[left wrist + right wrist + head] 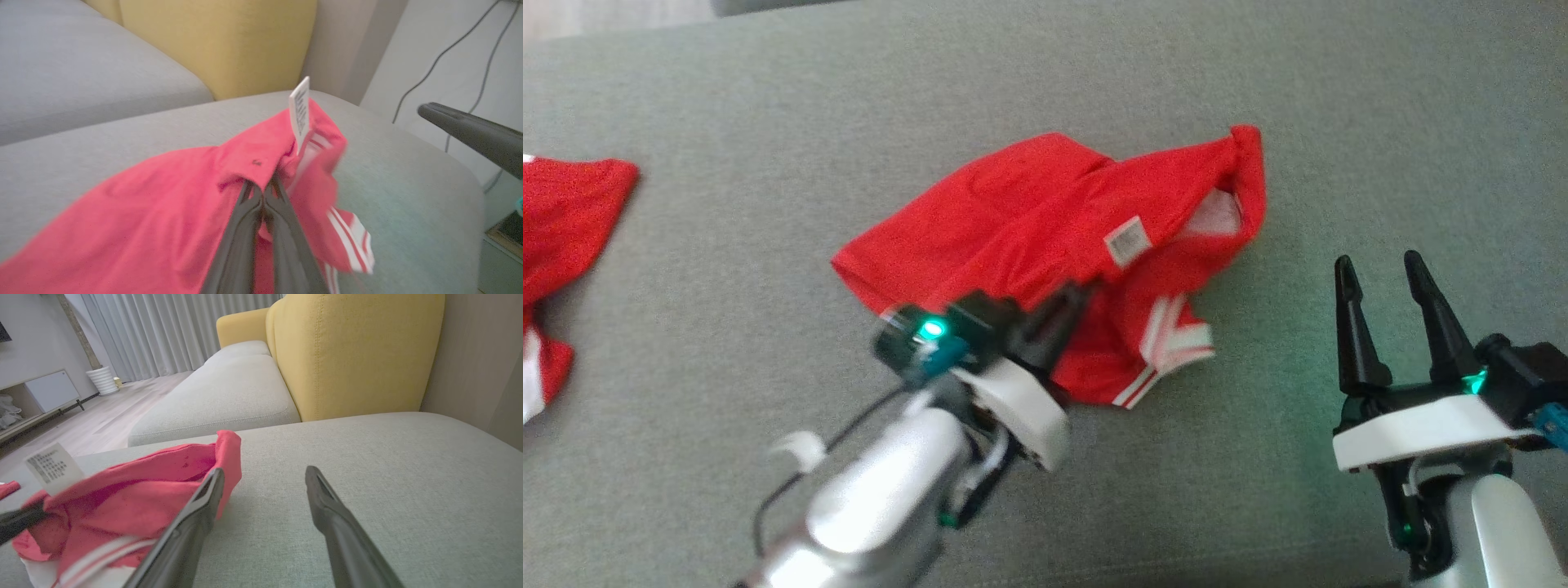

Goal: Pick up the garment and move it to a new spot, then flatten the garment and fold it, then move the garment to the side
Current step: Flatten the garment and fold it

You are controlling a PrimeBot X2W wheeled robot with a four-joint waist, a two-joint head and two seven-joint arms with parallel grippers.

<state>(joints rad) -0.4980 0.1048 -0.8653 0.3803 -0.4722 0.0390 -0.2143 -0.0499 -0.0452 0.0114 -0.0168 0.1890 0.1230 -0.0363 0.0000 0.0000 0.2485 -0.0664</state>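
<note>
Risk, weak grip: The left hand (1068, 304) pinches only a small fold of the garment (1029, 212). By my judgement, a quick lift could pull that fold free and drop the cloth.
Risk, bunching: The garment is crumpled and doubled over. Lifted from this one point, it would likely hang as a bundle, which would make flattening harder.
Risk, snag: The striped trim (1176, 335) lies below and right of the label (1128, 242), on the right hand's side. Carried that way, it could catch on the spread fingers.
Risk, mix-up: A second red cloth (564, 212) lies far left of the label. Setting the garment down near it could tangle the two.
Left hand: Fingers together, clamped on a red fold just below and left of the label.
Right hand (1378, 260): Fingers apart, holding nothing, well right of the label and off the cloth.
Garment: Red with white striped trim, lying on a grey cushion (1258, 82). The label stands up near the garment's middle.
</note>
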